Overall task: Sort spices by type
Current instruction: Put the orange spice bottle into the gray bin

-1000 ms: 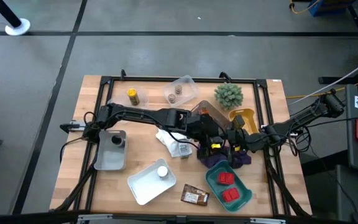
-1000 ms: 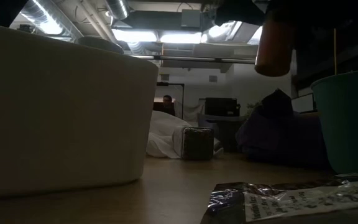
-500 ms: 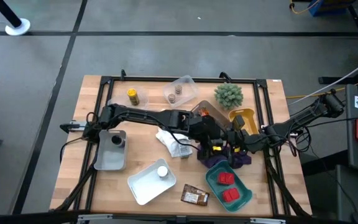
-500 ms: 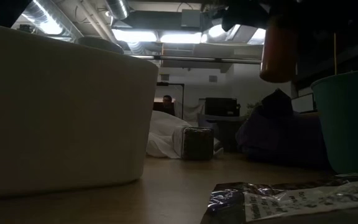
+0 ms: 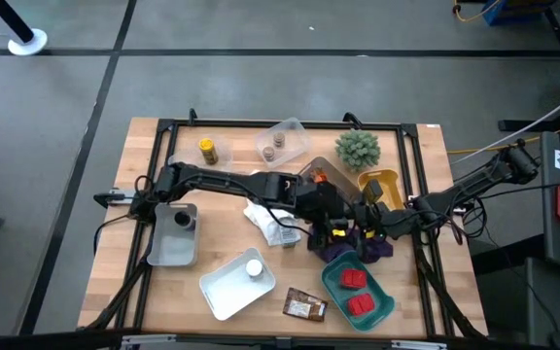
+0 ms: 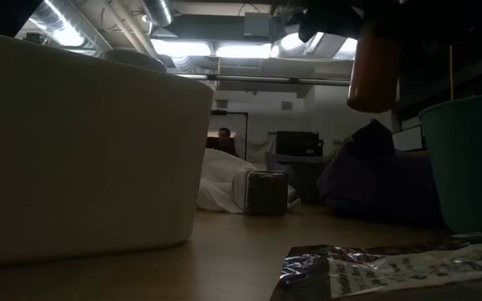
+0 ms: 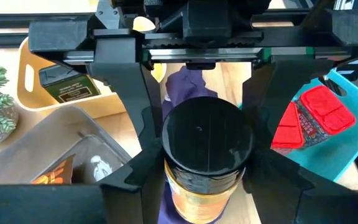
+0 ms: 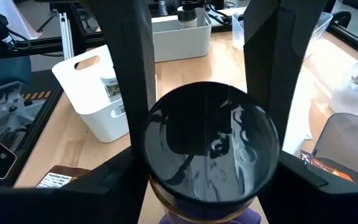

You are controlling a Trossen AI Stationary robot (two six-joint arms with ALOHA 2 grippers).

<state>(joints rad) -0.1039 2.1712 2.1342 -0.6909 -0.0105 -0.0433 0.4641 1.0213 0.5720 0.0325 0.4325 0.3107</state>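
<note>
Wooden table (image 5: 222,233) holds, from left: grey tray (image 5: 170,238) with a capped jar, white tray (image 5: 231,285) with a white-capped jar, teal tray (image 5: 382,309) with red boxes (image 5: 356,289). Mid-table, left gripper (image 5: 336,229) pinches and right gripper (image 5: 366,226) lets go of one black-lidded jar (image 7: 207,155) above the purple cloth (image 5: 375,249).

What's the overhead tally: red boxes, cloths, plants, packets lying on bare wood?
Red boxes: 2
Cloths: 2 (white cloth, purple cloth)
Green plant: 1
Packet on bare wood: 1
Total: 6
</note>
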